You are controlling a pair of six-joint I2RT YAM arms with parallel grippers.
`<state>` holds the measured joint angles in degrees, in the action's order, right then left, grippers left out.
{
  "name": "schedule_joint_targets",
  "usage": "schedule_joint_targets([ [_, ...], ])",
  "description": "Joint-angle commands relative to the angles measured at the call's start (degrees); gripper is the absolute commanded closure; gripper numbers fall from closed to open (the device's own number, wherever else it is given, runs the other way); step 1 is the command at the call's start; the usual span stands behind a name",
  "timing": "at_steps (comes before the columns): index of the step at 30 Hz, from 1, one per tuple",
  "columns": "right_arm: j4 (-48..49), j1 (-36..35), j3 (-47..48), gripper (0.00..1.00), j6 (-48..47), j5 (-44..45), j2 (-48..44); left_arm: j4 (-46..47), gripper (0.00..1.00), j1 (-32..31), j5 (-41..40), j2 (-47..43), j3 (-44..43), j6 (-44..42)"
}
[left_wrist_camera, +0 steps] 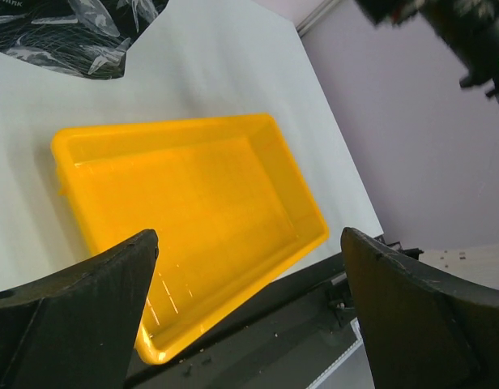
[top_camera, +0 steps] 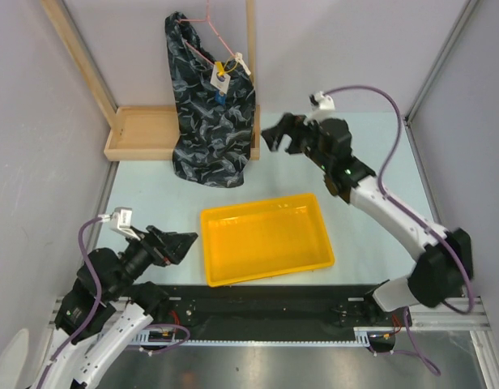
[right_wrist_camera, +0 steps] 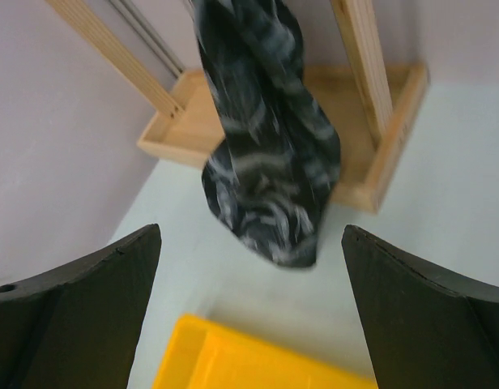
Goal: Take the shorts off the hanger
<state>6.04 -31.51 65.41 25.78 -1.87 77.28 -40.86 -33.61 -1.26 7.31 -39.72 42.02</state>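
Pale table [top_camera: 152, 194]: yellow tray [top_camera: 266, 243] near 6 o'clock, wooden rack base [top_camera: 144, 130] at 11 o'clock (shorts [top_camera: 209, 121] hem drooping beside it, contact unclear).

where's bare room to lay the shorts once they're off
The yellow tray is empty. Bare table lies left of it, between the wooden stand and the left hand, and in a strip between tray and shorts. Right of the tray is bare too, beneath the right arm. Crowded: the stand, with shorts, hanger and right hand close.
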Motion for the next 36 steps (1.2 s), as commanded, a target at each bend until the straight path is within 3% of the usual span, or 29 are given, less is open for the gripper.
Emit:
schedule_joint_targets([
  [1,1.08,-1.89,16.74,0.0,-8.19,1.25,11.91,-6.24,0.0,0.21,0.73,-1.51,-4.21,0.34],
  [6,-1.11,-2.68,32.9,0.0,-11.18,1.08,21.5,-8.35,0.0,0.21,2.66,-2.83,-6.06,0.78],
  [12,-3.05,-3.74,45.66,0.03,-15.32,1.61,31.87,-9.85,0.0,0.21,3.19,-2.65,-7.82,-0.09],
  [21,-8.06,-5.23,63.16,0.41,-18.4,0.29,45.4,-11.52,0.0,0.21,3.1,-0.28,-11.25,-2.2],
  [23,-8.59,-5.58,67.11,0.56,-18.66,0.37,46.99,-11.7,0.0,0.21,2.93,-0.02,-11.87,-2.47],
  [25,-8.51,-6.28,68.97,0.69,-18.75,0.99,48.4,-12.13,0.0,0.21,2.75,0.33,-12.39,-2.82],
  [30,-6.84,-7.6,70.3,0.91,-16.56,1.78,48.5,-12.49,0.0,0.21,3.01,0.6,-13.36,-2.47],
  [33,-4.83,-8.39,69.95,0.99,-13.05,1.78,47.71,-12.31,0.0,0.21,3.28,0.95,-14.06,-2.38],
  [36,-3.06,-8.92,69.86,1.0,-7.78,3.62,46.48,-12.4,0.0,0.21,3.45,1.3,-14.68,-2.12],
])
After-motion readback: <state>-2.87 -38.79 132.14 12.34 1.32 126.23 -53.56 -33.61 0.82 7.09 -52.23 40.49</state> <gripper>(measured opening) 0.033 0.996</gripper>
